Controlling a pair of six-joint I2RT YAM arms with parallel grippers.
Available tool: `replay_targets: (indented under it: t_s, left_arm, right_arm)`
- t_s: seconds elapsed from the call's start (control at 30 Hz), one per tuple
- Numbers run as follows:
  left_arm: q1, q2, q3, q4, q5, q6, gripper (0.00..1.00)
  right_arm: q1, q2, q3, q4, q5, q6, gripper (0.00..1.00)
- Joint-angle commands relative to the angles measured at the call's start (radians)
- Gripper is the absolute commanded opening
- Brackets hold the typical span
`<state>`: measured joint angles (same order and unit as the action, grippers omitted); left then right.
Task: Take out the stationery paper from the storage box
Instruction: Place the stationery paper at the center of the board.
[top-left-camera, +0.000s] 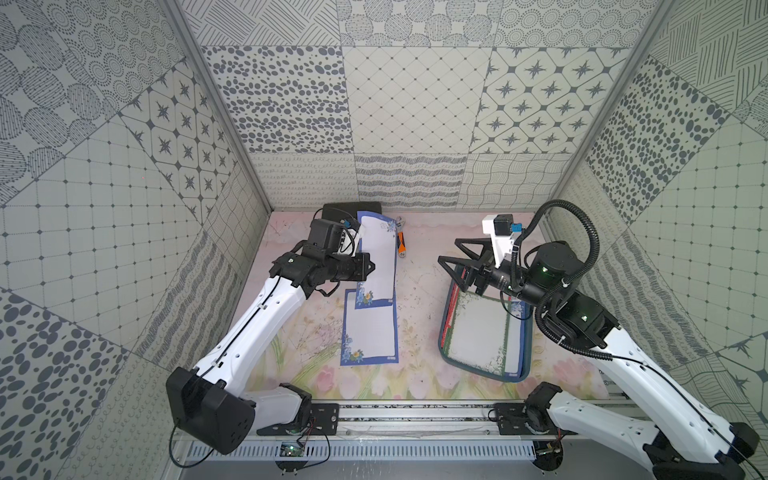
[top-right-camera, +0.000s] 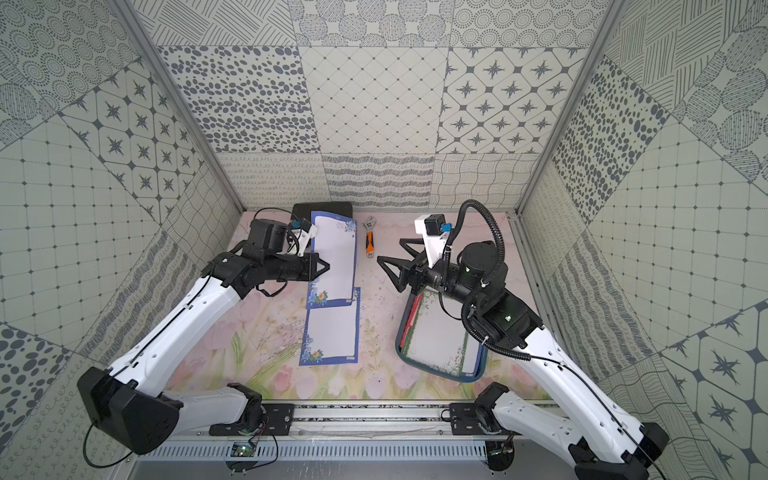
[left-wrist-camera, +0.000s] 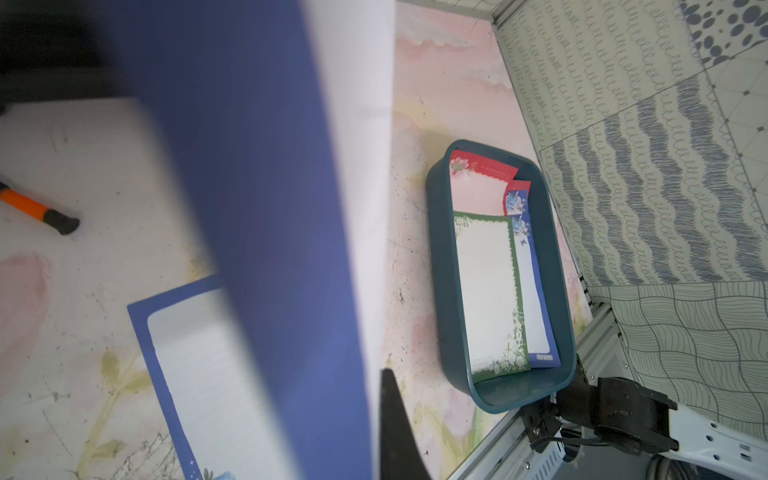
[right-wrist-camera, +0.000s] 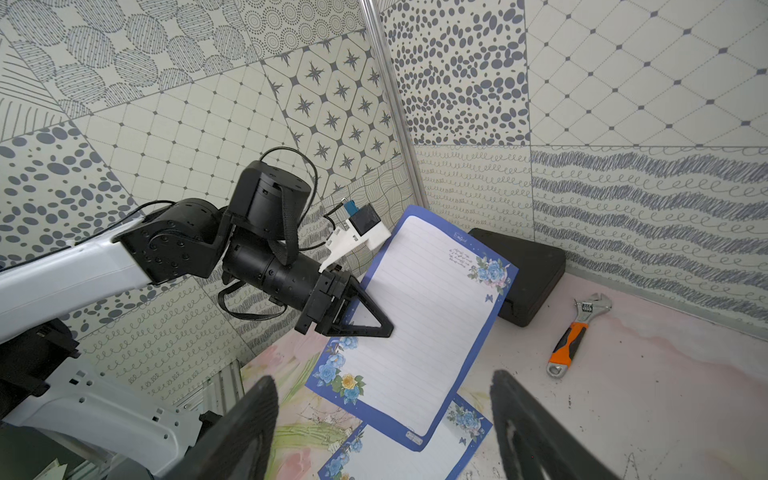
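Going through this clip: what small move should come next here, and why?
Probably the left gripper should lower its blue-bordered sheet and let go. It is shut on that sheet's edge, holding it tilted over a second sheet already flat on the table. The box holds more sheets, and the open right gripper hovers near its far end.

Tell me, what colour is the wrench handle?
Wrench handle: orange and black, best in right wrist view.
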<state>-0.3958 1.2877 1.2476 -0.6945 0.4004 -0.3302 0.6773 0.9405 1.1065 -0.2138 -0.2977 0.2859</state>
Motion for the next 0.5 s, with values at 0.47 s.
replay_targets:
  t_s: [0.47]
  left_arm:
    - [0.167,0.097,-0.297,-0.109,0.253,-0.093,0.00]
  right_arm:
    - [0.001,-0.010,-0.049,0.009,0.016,0.053,0.80]
